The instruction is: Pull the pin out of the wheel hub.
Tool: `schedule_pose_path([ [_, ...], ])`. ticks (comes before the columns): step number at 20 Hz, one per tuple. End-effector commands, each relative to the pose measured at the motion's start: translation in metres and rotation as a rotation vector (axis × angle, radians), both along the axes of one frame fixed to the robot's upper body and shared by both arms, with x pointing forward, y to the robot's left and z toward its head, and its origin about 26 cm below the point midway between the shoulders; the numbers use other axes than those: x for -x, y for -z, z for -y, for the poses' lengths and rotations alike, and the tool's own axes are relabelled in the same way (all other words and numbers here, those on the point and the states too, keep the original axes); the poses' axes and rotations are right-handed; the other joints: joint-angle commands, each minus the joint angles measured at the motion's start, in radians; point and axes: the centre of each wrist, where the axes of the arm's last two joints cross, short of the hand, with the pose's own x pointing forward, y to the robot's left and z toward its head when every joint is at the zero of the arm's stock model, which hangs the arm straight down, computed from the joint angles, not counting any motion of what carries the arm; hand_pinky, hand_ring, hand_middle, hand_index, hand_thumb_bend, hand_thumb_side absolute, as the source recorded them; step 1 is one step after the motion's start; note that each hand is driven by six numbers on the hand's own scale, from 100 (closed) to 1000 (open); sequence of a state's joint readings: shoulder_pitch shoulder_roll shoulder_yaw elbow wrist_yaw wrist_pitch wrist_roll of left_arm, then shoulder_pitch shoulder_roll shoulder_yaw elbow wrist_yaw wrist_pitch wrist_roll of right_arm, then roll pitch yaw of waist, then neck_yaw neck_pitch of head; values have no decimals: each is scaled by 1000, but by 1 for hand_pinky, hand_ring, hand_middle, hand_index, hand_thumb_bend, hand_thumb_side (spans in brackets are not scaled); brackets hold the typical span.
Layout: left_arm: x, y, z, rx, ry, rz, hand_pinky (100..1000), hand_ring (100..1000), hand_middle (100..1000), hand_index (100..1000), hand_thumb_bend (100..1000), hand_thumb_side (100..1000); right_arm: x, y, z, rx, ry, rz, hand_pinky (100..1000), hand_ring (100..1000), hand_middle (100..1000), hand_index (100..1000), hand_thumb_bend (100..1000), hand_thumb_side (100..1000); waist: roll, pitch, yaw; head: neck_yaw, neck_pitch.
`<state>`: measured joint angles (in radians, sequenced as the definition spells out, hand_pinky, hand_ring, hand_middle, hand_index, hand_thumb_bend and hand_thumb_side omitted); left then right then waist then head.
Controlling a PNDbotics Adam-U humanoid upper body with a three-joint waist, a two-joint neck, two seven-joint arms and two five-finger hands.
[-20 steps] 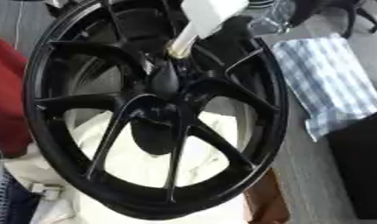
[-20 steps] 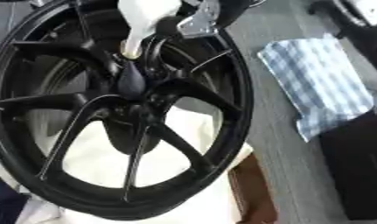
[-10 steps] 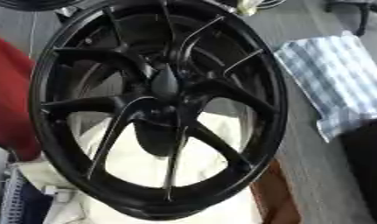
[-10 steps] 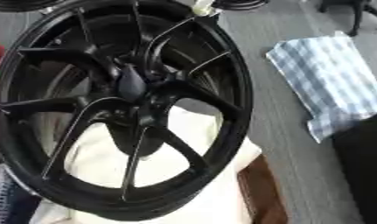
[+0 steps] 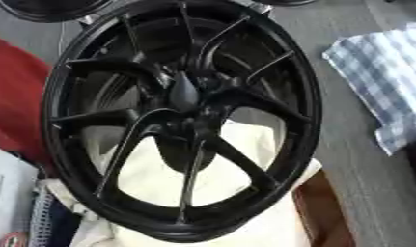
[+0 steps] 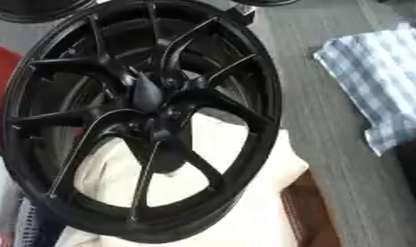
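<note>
A large black wheel with several curved spokes stands tilted and fills most of both views. Its dark, pointed hub sits a little above the wheel's middle. I can make out no pin at the hub. Neither of my hands shows in either view, and nothing touches the wheel from above.
A cream cloth lies under and behind the wheel's lower half. A blue-and-white checked cloth lies on the grey surface at the right. A red thing is at the left, a brown box at the lower right, and another dark wheel at the top left.
One second ago a white limb with a brass-coloured tip reached down to just above the hub. It left by the top edge half a second ago. The view has shifted slightly.
</note>
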<state>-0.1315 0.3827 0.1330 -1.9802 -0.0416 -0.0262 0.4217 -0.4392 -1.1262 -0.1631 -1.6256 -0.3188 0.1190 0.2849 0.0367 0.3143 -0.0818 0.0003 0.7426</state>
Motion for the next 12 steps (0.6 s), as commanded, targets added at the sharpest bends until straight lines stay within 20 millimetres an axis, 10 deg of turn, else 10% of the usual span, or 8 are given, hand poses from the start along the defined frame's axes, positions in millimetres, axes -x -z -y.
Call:
schedule_pose_path([
  [1, 2, -8, -2, -7, -16, 33, 694, 574, 567, 700, 100, 620, -1, 18, 20, -31, 88, 23, 859, 825, 410, 509, 100, 100, -1, -21, -2, 16, -27],
  [4, 2, -9, -1, -6, -15, 39, 694, 574, 567, 700, 100, 619, -2, 56, 32, -58, 150, -14, 887, 858, 464, 573, 100, 100, 1, -24, 3, 9, -40],
  [6, 2, -8, -2, -5, -17, 39, 694, 574, 567, 700, 100, 621, 0, 79, 38, -70, 185, -51, 969, 1000, 754, 846, 100, 100, -1, -24, 7, -2, -46],
  [12, 1, -9, 1, -8, -15, 44, 693, 570, 563, 695, 100, 618, 22, 134, 47, -67, 263, -149, 1000, 1000, 903, 939, 100, 109, -10, -26, 26, -32, -43],
])
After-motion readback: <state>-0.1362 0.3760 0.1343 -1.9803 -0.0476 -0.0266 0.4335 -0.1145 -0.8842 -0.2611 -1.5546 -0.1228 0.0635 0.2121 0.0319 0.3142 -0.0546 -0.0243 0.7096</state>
